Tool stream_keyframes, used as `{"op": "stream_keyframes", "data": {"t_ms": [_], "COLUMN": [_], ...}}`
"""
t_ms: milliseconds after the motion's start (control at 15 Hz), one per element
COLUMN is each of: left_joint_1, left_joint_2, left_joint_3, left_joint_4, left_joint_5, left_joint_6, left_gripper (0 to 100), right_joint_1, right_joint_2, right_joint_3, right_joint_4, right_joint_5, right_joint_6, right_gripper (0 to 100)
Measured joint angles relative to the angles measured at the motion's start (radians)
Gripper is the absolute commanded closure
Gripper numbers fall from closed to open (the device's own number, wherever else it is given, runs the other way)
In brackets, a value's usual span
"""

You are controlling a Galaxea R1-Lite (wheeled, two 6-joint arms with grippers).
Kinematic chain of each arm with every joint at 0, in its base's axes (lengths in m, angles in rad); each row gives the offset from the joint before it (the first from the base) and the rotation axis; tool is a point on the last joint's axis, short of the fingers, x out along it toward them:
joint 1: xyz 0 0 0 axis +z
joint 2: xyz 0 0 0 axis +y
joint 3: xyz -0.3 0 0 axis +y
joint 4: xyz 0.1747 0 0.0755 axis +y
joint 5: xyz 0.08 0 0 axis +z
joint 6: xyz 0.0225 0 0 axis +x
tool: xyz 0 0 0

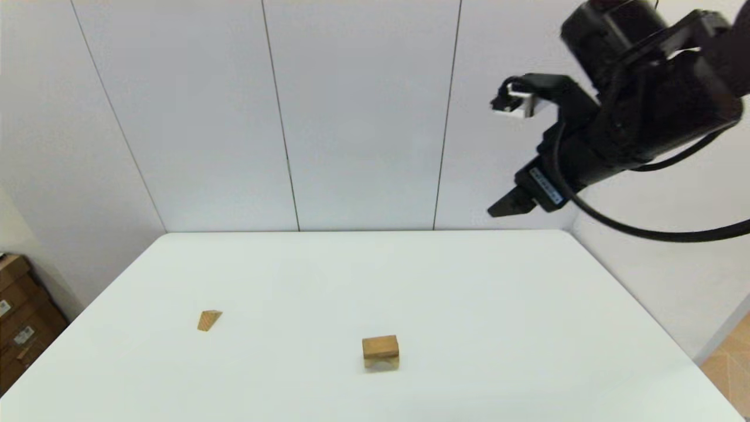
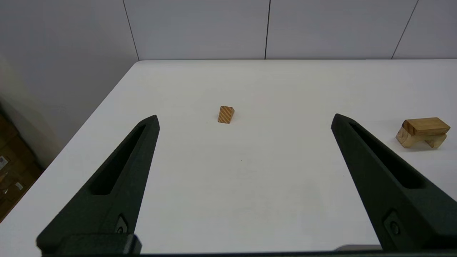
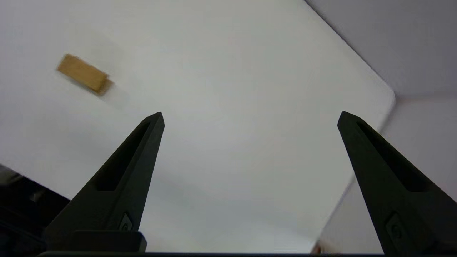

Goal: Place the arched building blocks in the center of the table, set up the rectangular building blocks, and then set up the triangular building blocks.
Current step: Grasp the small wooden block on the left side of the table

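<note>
Right gripper point(image 1: 508, 206) raised high above the table's point(image 1: 498, 305) far right corner, fingers point(image 3: 125, 171) spread wide, empty. Left gripper point(image 2: 244, 123) likewise wide apart, empty. Rectangular block point(image 1: 380, 345) rests atop arched block point(image 1: 382, 363) near the front edge, mid-width; triangular block point(image 1: 208, 320) well apart toward the left edge.

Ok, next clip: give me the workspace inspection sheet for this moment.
Surface: white table, bare apart from the blocks.
Job's things: rectangular block lies on top of the arched block near the table's middle; triangular block stands apart, toward the robot's left.
Clutter: nothing seen on the table.
Grippers: right gripper open, empty, raised high above the table's right side; left gripper open, empty, facing the triangular block.
Cables: black cable hangs from the right arm.
Surroundings: grey panelled wall; cardboard boxes beside the table's left edge.
</note>
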Motion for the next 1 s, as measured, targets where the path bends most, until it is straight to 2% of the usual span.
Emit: {"op": "stream_keyframes", "data": {"t_ms": [400,533,733,867,1000], "left_joint_1": [0.0,0.0,0.0,0.0,0.0], "left_joint_2": [0.0,0.0,0.0,0.0,0.0], "left_joint_3": [0.0,0.0,0.0,0.0,0.0], "left_joint_4": [0.0,0.0,0.0,0.0,0.0], "left_joint_5": [0.0,0.0,0.0,0.0,0.0], "left_joint_6": [0.0,0.0,0.0,0.0,0.0], "left_gripper": [0,0,0,0,0], "right_joint_1": [-0.349,-0.43,-0.482,-0.493,-0.497], "right_joint_2": [-0.229,-0.303,-0.429,-0.536,-0.653], "right_joint_3": [0.182,0.283,0.511,0.695,0.867], "right_joint_4": [0.004,-0.014,-0.141,-0.266,-0.393], "right_joint_5": [-0.001,0.004,0.008,0.02,0.054], "right_joint_6": [0.0,0.002,0.002,0.002,0.004], "right_gripper": [0,0,0,0,0]}}
